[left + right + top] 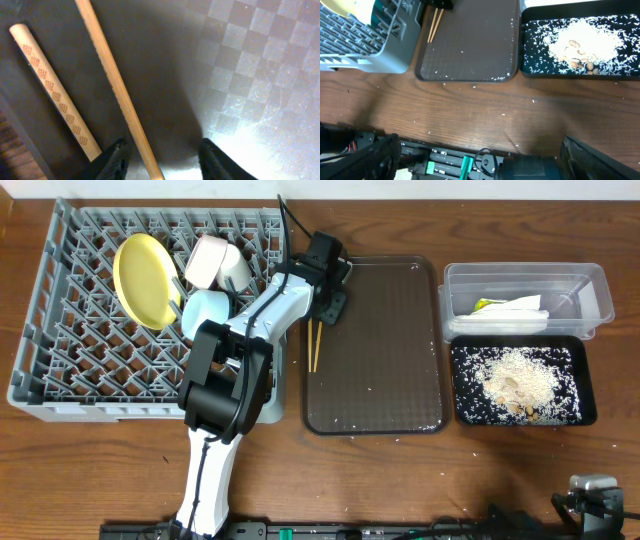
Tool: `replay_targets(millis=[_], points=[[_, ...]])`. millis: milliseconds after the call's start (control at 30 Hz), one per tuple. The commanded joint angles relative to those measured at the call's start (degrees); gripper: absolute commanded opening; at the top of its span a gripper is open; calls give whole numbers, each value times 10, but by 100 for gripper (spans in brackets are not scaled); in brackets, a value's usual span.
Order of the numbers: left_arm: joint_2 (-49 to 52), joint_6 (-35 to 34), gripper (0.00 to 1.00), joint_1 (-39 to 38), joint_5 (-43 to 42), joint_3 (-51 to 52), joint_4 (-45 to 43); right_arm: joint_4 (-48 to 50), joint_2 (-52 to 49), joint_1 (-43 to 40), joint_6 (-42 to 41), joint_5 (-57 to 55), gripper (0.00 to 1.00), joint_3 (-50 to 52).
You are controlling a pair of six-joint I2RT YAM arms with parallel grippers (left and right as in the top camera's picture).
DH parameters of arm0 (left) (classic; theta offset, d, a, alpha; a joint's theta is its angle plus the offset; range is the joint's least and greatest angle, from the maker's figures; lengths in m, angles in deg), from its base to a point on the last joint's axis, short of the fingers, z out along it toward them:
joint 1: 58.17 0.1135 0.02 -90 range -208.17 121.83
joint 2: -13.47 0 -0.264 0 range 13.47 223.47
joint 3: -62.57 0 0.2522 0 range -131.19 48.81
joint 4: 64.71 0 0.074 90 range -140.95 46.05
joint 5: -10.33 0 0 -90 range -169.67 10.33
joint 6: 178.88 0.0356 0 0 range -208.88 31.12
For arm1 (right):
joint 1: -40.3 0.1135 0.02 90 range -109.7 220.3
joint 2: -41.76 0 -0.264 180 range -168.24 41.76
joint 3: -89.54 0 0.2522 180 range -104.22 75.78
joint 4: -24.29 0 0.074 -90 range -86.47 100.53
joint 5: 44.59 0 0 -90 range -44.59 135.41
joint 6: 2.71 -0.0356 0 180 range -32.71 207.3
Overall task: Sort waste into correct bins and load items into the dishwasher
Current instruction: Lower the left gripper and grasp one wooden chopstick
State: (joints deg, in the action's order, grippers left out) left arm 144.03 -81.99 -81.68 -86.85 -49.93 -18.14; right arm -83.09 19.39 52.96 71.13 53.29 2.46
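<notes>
1. At the lower right, the right gripper point(482, 157) is hovering over the tabletop point(470, 110), jaws spread wide.
2. Mid-frame, the left gripper point(166, 157) is hanging low over the brown tray point(380, 330), jaws apart, one of the two chopsticks point(313, 343) running between them.
3. Further right, crumbs point(515, 375) are lying in the black tray point(453, 380); the napkin point(510, 307) is sitting in the clear tub point(590, 280) above it.
4. At upper left, the yellow plate point(145, 280) and light blue bowl point(207, 310) are standing in the dish rack point(60, 330).

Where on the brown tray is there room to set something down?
Bare but for crumbs: the middle and right of the brown tray, between the chopsticks and the clear tub. Crowded: its upper-left corner, with the left hand over the chopsticks.
</notes>
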Motion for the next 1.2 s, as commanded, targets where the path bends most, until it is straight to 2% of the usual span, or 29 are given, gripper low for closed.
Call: replay_targets(millis=[0,200,467,867,1167], points=[[19,-8,40,-1,-10,-5,10,-1,0,-8,-5,-3,99,0],[19,-8,20,-1,-10,-5,15,-1,0,-7,-5,-3,99,0],[19,-8,9,-1,-10,-5,16,-1,0,-7,-5,-3,99,0],[17,-8,7,-1,-10,-6,16,-1,0,-8,-5,-3,99,0],[-32,-8,7,-1,-10,-15,16,-1,0,-8,-5,-3,99,0]])
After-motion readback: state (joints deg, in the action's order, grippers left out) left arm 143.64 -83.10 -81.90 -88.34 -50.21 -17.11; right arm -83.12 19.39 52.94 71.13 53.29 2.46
